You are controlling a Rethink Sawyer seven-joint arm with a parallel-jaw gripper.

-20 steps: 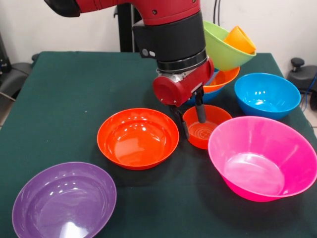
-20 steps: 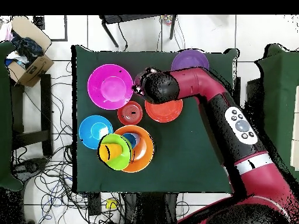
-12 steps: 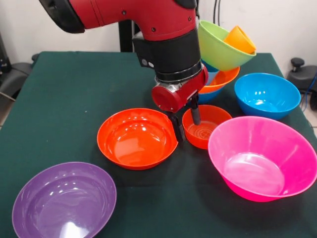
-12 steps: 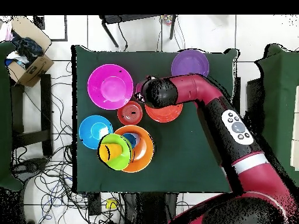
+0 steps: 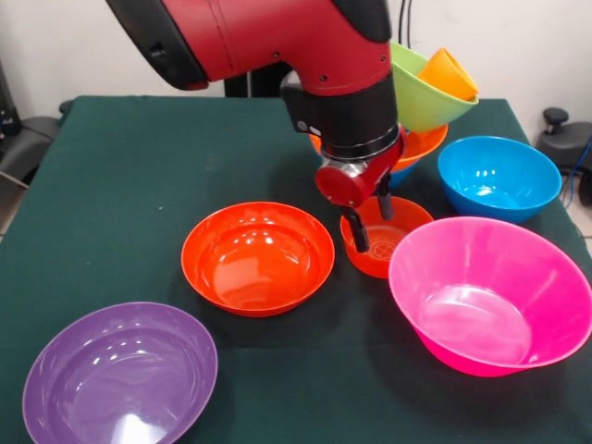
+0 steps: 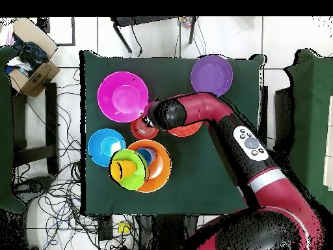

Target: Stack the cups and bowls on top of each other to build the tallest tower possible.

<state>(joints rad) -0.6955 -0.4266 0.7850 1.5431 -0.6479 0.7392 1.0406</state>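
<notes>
Green cloth covers the table (image 5: 139, 166), and on it we count several loose bowls and one leaning pile. Much of the pile is hidden from us: in the front view the red arm (image 5: 277, 37) blocks its left half, so we see only the lime green bowl (image 5: 421, 88) tilted on top with an orange cup (image 5: 449, 74) lying in it, then a sliver of orange bowl (image 5: 421, 146) and a trace of blue beneath. From above, the tower (image 6: 140, 169) shows the wide orange bowl at the bottom, a blue bowl inside it, and the green bowl with the cup off to one side.

We see the gripper (image 5: 370, 222) with its fingers spread apart, at the small red-orange bowl (image 5: 393, 250). Whether they touch the rim we cannot tell. That bowl holds nothing.

We find the large red-orange bowl (image 5: 257, 257), the purple bowl (image 5: 120, 375), the pink bowl (image 5: 490, 296) and the loose blue bowl (image 5: 499, 178) all empty. The purple bowl is cut off by the picture's lower edge.
</notes>
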